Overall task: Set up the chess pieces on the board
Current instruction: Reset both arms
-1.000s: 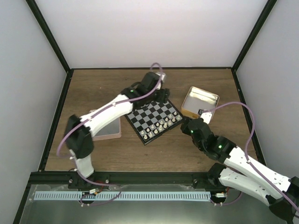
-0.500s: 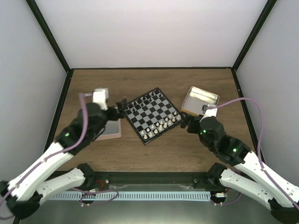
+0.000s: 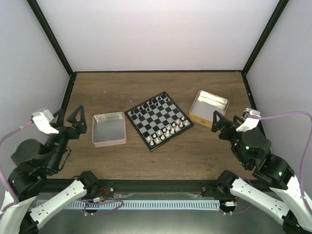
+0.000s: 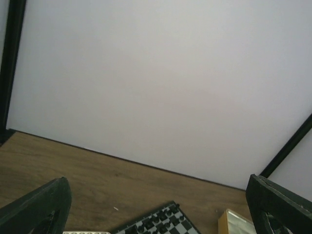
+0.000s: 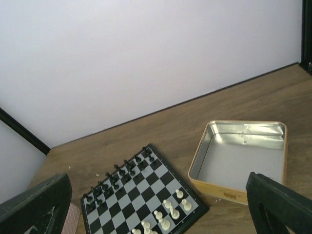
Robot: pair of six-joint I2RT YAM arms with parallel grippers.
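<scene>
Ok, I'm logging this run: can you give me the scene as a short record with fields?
board: small black-and-grey chessboard, turned at an angle
white pieces: tiny cream-white chess pieces along its near-right edge
black pieces: tiny black chess pieces along its far-left edge
tins: pink rectangular tin left of board, gold rectangular tin right; both empty
left gripper: open, empty, left of pink tin
right gripper: open, empty, near gold tin

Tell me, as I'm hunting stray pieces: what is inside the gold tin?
Only bare silvery floor shows inside the gold tin; nothing lies on it. The near wall hides a thin strip of floor.
</scene>
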